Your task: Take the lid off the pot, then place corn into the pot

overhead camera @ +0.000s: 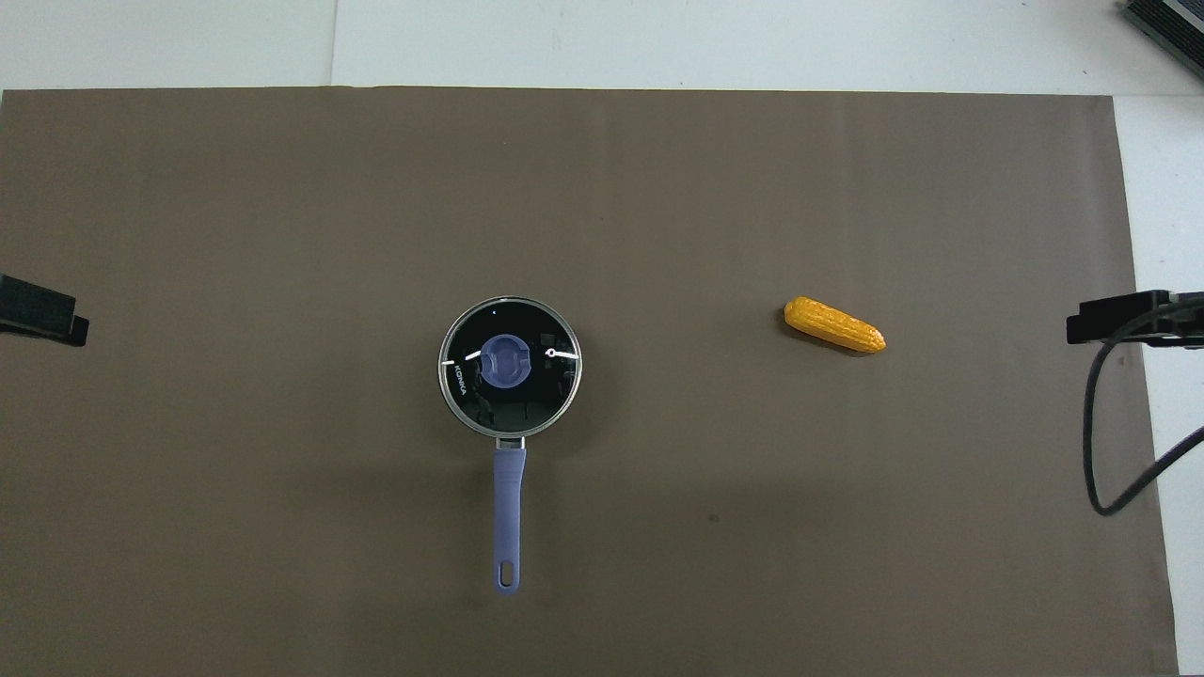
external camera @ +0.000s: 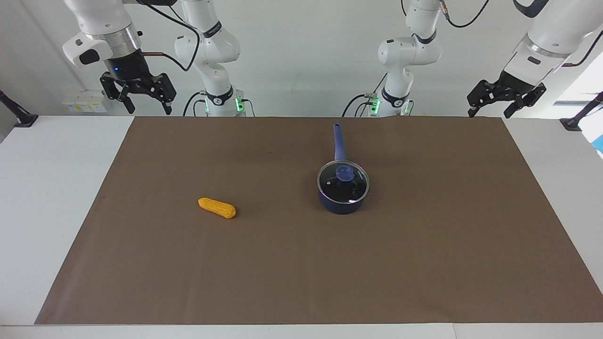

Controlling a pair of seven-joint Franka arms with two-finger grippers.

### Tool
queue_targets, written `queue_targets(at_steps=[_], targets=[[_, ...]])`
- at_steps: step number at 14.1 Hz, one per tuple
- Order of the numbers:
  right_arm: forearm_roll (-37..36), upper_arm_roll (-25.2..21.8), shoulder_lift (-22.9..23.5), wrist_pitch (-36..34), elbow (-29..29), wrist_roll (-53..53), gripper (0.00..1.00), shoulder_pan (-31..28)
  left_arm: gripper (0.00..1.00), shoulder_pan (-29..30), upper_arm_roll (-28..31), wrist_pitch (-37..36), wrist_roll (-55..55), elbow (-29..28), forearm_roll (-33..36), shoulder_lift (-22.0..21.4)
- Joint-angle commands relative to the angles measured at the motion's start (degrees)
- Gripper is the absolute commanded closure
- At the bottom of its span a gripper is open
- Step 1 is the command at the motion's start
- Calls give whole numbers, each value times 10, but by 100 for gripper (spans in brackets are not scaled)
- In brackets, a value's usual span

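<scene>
I see the pot (external camera: pixel 343 200) on the brown mat (external camera: pixel 424 263), its handle pointing toward the robots, the glass lid (external camera: pixel 343 181) resting on it. The corn (external camera: pixel 216 208) lies well apart, toward the right arm's end. Both arms wait raised at the table's left and right ends: right gripper (external camera: pixel 146 107) and left gripper (external camera: pixel 490 112), fingers spread, holding nothing.

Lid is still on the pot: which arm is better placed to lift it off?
Left, probably. The pot with its lid sits toward the left arm's end; the corn lies toward the right arm's. Both grippers hang open and empty.
</scene>
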Motion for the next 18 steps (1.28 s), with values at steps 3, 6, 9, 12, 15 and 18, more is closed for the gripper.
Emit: queue_targets(at_steps=[3,6,9,12,15,18], targets=[[8,2,2,-15,9,-6,0,-5,0,-6,4,10,-8,-10,3,-7],[7,2,2,-15,9,-6,0,-6,0,-6,4,10,-8,-14,2,-10],[8,2,2,-15,9,-6,0,-5,0,-5,4,10,-5,-13,1,-10],[7,2,2,-15,9,-6,0,-5,0,-6,4,10,-5,-13,1,-9],[7,2,2,-15,9,-6,0,-5,0,-6,4,10,-5,-14,1,-10],[7,2,2,-15,9,-6,0,-5,0,-6,4,10,-6,-18,0,-12]])
